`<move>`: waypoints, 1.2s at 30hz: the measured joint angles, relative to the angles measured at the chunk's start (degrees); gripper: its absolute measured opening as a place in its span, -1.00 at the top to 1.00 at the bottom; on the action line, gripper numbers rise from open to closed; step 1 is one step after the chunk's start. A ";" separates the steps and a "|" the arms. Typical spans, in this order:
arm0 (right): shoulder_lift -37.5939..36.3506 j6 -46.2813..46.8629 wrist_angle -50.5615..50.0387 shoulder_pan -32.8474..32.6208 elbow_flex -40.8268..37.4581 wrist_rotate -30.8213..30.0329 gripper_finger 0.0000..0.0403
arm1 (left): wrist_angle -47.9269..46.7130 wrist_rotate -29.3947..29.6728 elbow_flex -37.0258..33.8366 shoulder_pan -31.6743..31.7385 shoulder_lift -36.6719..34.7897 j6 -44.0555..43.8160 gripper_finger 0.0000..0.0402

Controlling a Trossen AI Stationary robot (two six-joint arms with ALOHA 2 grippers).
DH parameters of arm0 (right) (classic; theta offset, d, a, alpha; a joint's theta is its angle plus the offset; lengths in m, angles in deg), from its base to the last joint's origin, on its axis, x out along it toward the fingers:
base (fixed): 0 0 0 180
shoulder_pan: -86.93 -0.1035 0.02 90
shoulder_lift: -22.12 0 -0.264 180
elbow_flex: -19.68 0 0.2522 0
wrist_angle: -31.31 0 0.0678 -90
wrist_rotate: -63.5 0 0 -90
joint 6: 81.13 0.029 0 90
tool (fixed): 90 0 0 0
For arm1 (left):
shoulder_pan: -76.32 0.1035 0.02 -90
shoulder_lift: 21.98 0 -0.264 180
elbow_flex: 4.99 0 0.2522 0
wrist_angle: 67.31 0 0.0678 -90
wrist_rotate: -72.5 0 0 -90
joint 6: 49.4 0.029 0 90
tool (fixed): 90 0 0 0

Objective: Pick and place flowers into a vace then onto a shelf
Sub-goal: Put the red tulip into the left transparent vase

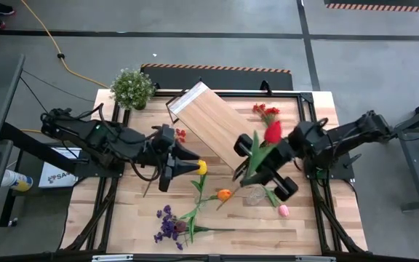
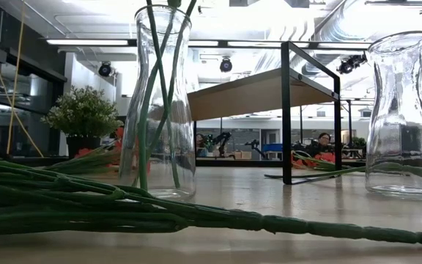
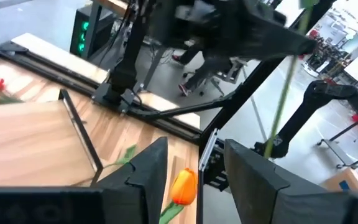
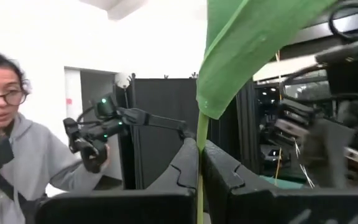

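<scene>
Two grippers at work over the butcher-block table (image 1: pixel 304 225).

Right gripper (image 1: pixel 249 156): right of centre, above the near-right clear vase (image 1: pixel 255 194); fingers pinched tight on the green stem of a red tulip (image 1: pixel 273 132), bloom up. The right wrist view shows stem and leaf (image 4: pixel 241 50) clamped between the pads.

Left gripper (image 1: pixel 188 167): left of centre, fingers partly apart, nothing between them; a yellow tulip (image 1: pixel 202 167) stands in the left vase just beyond its tips.

Other flowers: orange tulip (image 1: pixel 225 194), pink tulip (image 1: pixel 284 210) and purple spray (image 1: pixel 169 224) lie flat near the front; one red spray lies far right, another left of centre.

Shelf (image 1: pixel 213 120): stands askew at the far centre, nothing on it.

Step in hand, as judged: loading the red tulip into a vase. The next move calls for lining the stem end over the narrow vase mouth, lowering, then releasing. The left gripper hovers empty above the table.
</scene>
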 joint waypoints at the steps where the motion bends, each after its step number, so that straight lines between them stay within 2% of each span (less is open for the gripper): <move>1: -0.13 -0.61 -0.06 -0.94 0.00 -0.64 1.00 | -1.07 0.02 0.00 -0.01 -0.05 -0.66 0.06; 9: -0.39 -4.16 -2.59 -8.14 0.00 -4.08 1.00 | -11.38 0.02 0.00 -0.02 0.01 -5.25 0.07; 14: -0.39 -7.99 -6.02 -12.80 0.00 -10.57 1.00 | -16.39 0.05 0.00 -0.02 -0.08 -5.78 0.07; 28: 0.05 -15.44 -12.30 -23.55 0.00 -35.66 1.00 | -30.85 0.24 0.02 -0.01 -0.10 -12.43 0.12; 36: 3.84 -16.57 -11.02 -23.99 -0.02 -41.14 1.00 | -36.72 0.47 0.04 -0.02 -0.10 -15.17 0.11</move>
